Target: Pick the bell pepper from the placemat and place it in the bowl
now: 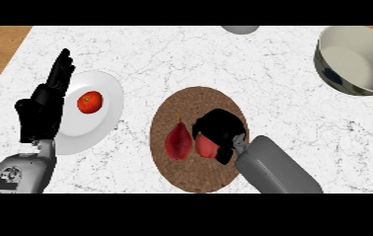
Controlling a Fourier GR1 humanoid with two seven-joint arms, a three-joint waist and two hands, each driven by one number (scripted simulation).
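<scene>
Brown woven placemat [195, 138], round, lies at the middle of the white marbled desk [218, 57]. Head view: my right hand [218, 126] sits over the placemat with its fingers [227, 148] curled round the bell pepper [206, 146], a red body that shows only at the hand's lower left; the rest is hidden. I cannot tell whether the pepper has left the mat. Just beside it, to the left and apart from the hand, lies a dark red pointed fruit [178, 140].

The step in hand, as I judge it, is securing the pepper before lifting. To do it well I would raise straight up, so the neighbouring fruit is not dragged along, and only then swing away.

The bowl [348, 59] stands at the far right, cut off by the view's edge; the desk between mat and bowl is open, so the path runs up and to the right. A grey object [241, 29] at the top edge lies off that line. My left hand [44, 106] rests open, fingers up, at the left, partly over a white plate [102, 89] bearing a tomato [90, 102], well apart from the work.
</scene>
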